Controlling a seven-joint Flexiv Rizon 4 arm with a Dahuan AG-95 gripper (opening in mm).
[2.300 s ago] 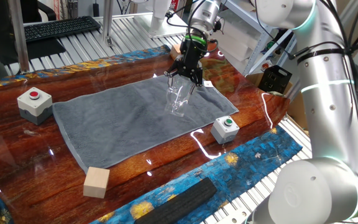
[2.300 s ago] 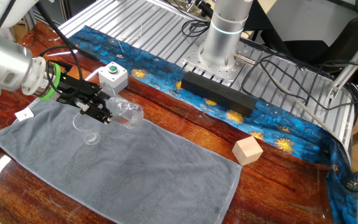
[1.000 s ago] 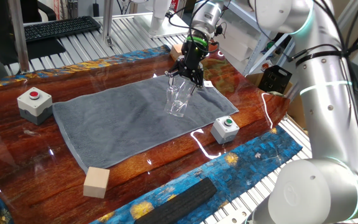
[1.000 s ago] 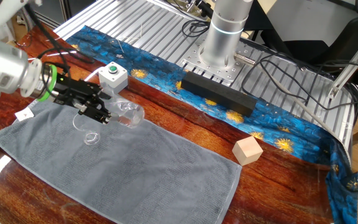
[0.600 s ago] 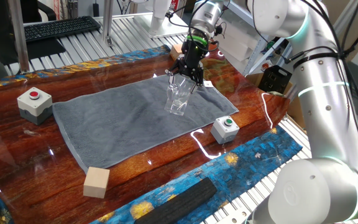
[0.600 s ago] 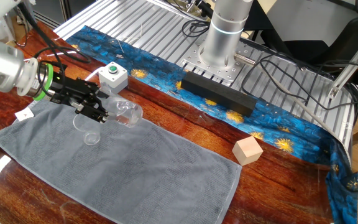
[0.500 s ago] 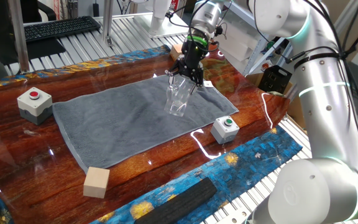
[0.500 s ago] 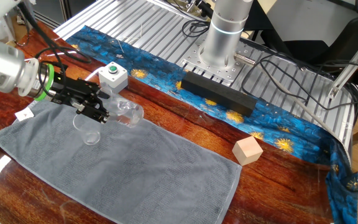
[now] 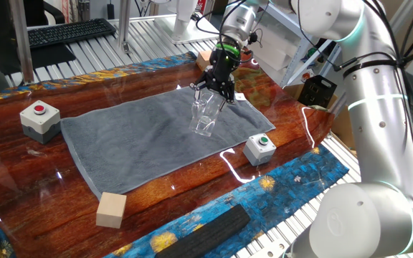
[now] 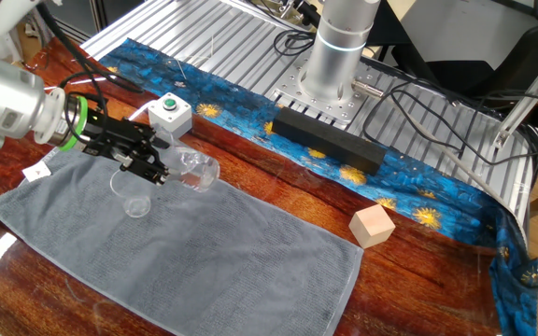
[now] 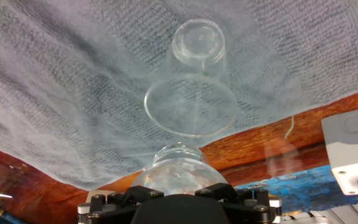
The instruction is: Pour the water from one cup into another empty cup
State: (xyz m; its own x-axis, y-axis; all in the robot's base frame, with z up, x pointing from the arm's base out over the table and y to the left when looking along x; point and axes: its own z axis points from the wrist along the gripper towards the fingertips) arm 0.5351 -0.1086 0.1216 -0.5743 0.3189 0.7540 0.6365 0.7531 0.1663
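Observation:
My gripper [image 9: 214, 87] is shut on the clear glass mug [image 10: 196, 169] and holds it tipped on its side, mouth over the small handleless glass [image 10: 134, 196]. That glass stands upright on the grey towel [image 9: 135, 136], just below the gripper in one fixed view [image 9: 205, 119]. In the hand view the mug [image 11: 176, 169] sits between the fingers [image 11: 219, 190] at the bottom edge, its far end near the rim of the small glass [image 11: 194, 81]. I cannot make out the water in either vessel. The mug's handle is hidden.
A green-button box [image 9: 261, 148] stands just off the towel near the glass, also in the other fixed view [image 10: 169, 112]. A red-button box [image 9: 40, 118] sits by the towel's far end. A wooden block [image 9: 111, 209] and a black bar [image 10: 325, 140] lie on the table.
The gripper has shifted only slightly over the small glass. The mug stays tipped in its grasp and the small glass has not moved.

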